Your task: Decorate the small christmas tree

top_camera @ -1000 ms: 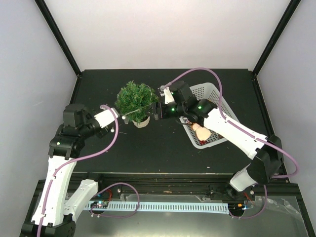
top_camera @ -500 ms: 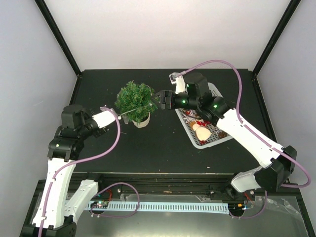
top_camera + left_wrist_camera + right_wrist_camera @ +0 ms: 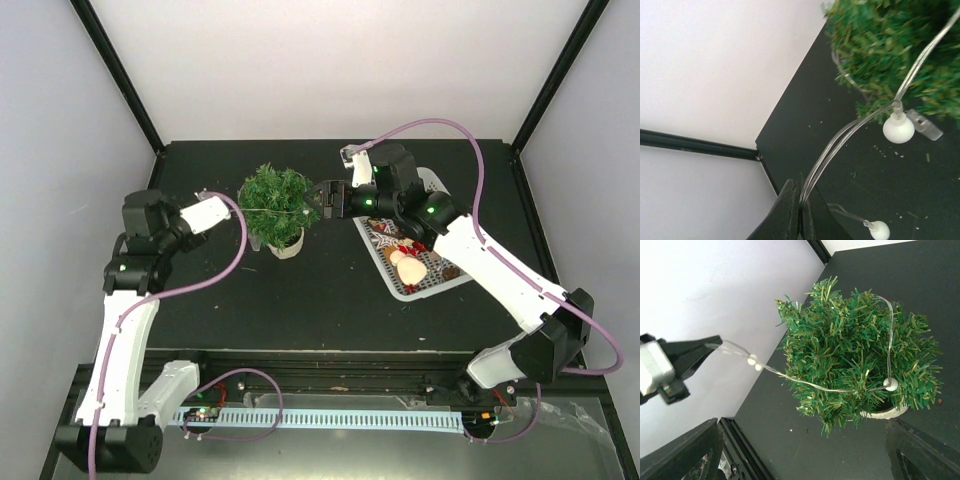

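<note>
My left gripper (image 3: pixel 801 192) is pinched shut on the clear light string (image 3: pixel 840 145), which runs ahead of it and seems to loop over the small christmas tree (image 3: pixel 278 200). The tree sits just ahead of my right gripper (image 3: pixel 320 196), whose jaws are spread wide and hold nothing.

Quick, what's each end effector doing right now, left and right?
Left end effector: closed, pinching the clear wire of the string of lights.
Right end effector: open, holding nothing.
</note>
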Available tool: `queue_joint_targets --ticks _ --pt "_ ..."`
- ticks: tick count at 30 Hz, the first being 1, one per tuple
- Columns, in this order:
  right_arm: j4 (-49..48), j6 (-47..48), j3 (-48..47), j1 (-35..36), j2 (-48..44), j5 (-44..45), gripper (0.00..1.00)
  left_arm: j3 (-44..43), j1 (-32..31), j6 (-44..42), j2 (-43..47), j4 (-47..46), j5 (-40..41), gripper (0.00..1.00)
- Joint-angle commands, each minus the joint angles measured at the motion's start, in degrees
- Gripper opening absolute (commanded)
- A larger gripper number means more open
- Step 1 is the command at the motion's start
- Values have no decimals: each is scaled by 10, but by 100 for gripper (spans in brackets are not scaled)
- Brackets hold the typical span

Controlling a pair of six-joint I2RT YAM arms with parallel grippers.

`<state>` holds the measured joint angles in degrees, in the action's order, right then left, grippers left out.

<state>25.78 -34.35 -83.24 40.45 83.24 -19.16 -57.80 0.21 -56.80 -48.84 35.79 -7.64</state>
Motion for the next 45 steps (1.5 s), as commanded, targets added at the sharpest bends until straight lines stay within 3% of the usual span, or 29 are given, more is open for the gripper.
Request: queue_joint_targets --ticks 1,19,30,45 --pt "-3 14 -6 -2 2 2 89 -39 29 -8 -50 -62 4 1" --pt "-9 23 0 -3 13 -15 89 -73 31 35 -182 -225 -50 1" --pt "-51 14 -1 -44 30 -7 88 -22 30 50 -219 -384 -102 2" --pt "-85 43 -161 -109 167 -30 82 -47 33 161 -351 -511 -205 2"
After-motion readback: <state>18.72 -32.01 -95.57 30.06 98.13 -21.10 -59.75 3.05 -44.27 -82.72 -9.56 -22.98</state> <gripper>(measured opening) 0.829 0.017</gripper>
